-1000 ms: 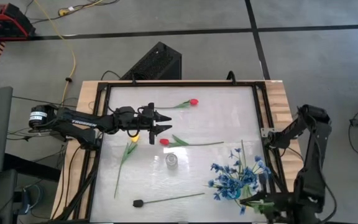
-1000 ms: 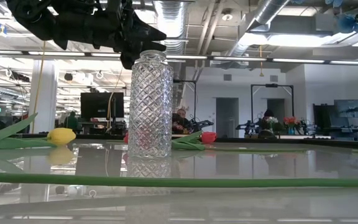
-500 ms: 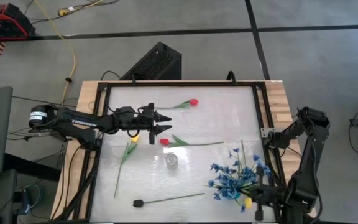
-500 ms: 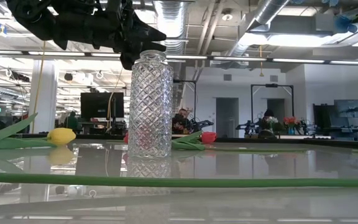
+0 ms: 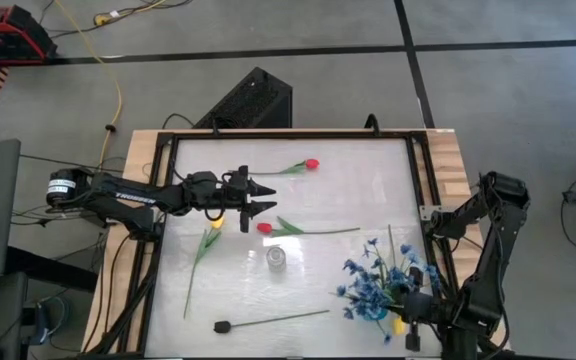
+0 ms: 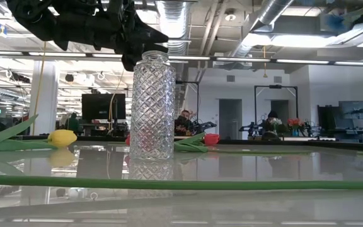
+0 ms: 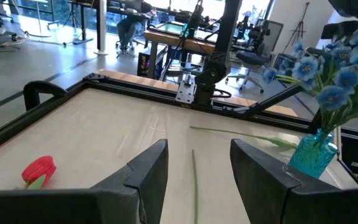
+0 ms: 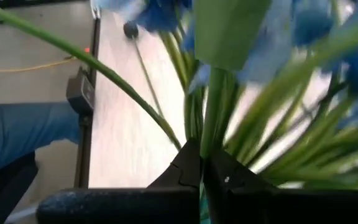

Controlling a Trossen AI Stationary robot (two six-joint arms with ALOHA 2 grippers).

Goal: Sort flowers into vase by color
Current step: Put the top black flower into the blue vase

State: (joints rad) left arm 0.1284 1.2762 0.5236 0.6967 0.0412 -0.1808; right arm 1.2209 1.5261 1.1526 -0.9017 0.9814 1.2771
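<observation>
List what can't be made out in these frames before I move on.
- Right tool: shut on a green stem; which flower it belongs to is cut off by the right wrist view's edge, blurred blue blossoms crowding around.
- Teal vase: hidden under the blossoms in the high view.
- Left tool: open, empty; in the low view only a dark silhouette behind the glass vase.
</observation>
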